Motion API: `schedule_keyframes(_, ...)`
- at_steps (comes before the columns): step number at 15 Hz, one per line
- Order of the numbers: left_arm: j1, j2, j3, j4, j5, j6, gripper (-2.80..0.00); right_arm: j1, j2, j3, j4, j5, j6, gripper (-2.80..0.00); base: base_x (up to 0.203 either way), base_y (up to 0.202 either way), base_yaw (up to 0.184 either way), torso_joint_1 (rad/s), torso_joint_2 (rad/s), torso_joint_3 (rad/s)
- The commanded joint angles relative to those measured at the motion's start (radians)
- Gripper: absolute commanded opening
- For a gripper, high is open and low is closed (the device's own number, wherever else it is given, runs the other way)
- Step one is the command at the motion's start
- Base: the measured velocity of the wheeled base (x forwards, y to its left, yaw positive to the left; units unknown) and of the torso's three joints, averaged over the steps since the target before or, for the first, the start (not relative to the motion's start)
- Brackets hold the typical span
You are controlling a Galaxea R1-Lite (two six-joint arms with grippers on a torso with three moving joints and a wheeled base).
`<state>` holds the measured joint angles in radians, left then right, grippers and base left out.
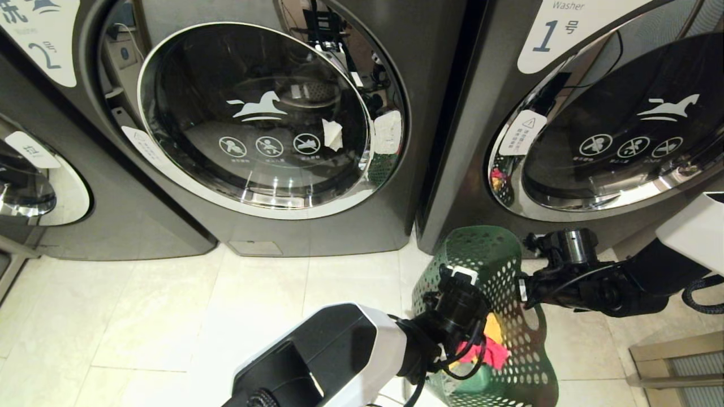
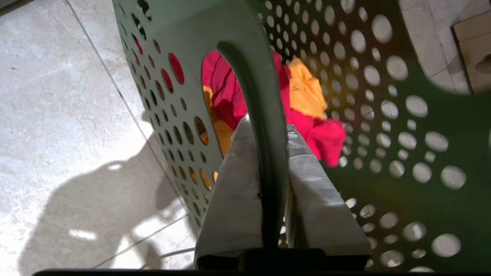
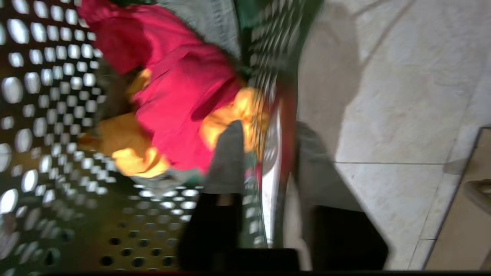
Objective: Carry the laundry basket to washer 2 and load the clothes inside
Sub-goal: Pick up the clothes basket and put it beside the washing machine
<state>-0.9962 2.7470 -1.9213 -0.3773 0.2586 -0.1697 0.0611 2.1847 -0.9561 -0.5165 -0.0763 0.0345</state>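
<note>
The dark green laundry basket (image 1: 486, 260) hangs tilted between my two arms, low in front of the gap between two machines. Red and yellow clothes (image 2: 307, 92) lie inside it. My left gripper (image 2: 268, 130) is shut on the basket's rim beside a handle cut-out, one finger inside and one outside. My right gripper (image 3: 270, 134) straddles the opposite rim with its jaws open and small gaps on both sides. Washer 2 (image 1: 260, 118), with its "2" label (image 1: 48, 53), stands ahead to the left, its round glass door facing me.
The washer labelled "1" (image 1: 551, 34) stands directly behind the basket on the right. A third machine (image 1: 22, 186) shows at the far left. Pale floor tiles (image 1: 169, 316) stretch before washer 2. A low wooden ledge (image 1: 679, 362) sits at the lower right.
</note>
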Motion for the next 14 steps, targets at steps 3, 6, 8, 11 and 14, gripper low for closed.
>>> schedule_keyframes(3,-0.004,0.0,-0.001,-0.008,0.004,-0.002,-2.8,0.0,0.013,0.016,-0.017,-0.019,0.002,0.0,0.0,0.0,0.0,0.0,0.0,0.0)
schedule_keyframes(6,-0.004,0.006,-0.001,-0.008,0.004,-0.039,-2.8,0.0,0.012,0.037,-0.046,-0.017,0.001,0.0,0.0,0.0,0.0,0.0,0.0,0.0)
schedule_keyframes(8,-0.004,0.014,-0.001,-0.008,0.004,-0.066,-2.8,0.002,0.012,0.055,-0.073,-0.017,-0.001,0.0,0.0,0.0,0.0,0.0,0.0,0.0)
schedule_keyframes(11,-0.004,0.02,-0.001,-0.003,0.01,-0.094,0.0,0.003,0.009,0.074,-0.076,-0.017,0.0,0.0,0.0,0.0,0.0,0.0,0.0,0.0)
schedule_keyframes(14,-0.006,0.018,-0.001,-0.004,0.011,-0.094,0.0,0.005,0.009,0.079,-0.096,-0.017,-0.002,0.0,0.0,0.0,0.0,0.0,0.0,0.0)
